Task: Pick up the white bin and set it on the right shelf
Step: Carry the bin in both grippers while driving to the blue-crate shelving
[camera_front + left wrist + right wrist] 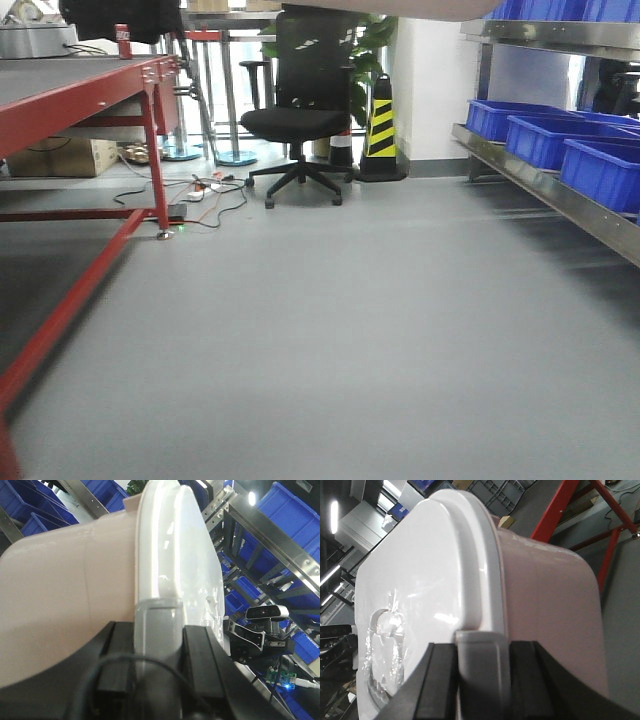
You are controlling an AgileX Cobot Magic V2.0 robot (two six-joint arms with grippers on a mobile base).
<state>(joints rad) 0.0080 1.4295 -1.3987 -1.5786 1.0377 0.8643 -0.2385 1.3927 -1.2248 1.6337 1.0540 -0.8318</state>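
The white bin fills both wrist views: pale pinkish tub (65,595) with a flat white lid (175,555); it also shows in the right wrist view (550,610). My left gripper (159,655) is shut on a grey clip handle (157,630) at the lid's rim. My right gripper (482,675) is shut on the grey handle (482,655) at the opposite end. The bin's edge is seen at the top of the front view. The right shelf (545,185), a steel rack, runs along the right side in the front view.
Blue bins (540,135) stand on the steel shelf. A red-framed table (80,90) is at the left. A black office chair (300,110), a yellow-black cone (382,130) and floor cables (205,190) lie ahead. Grey floor (330,330) stretches between.
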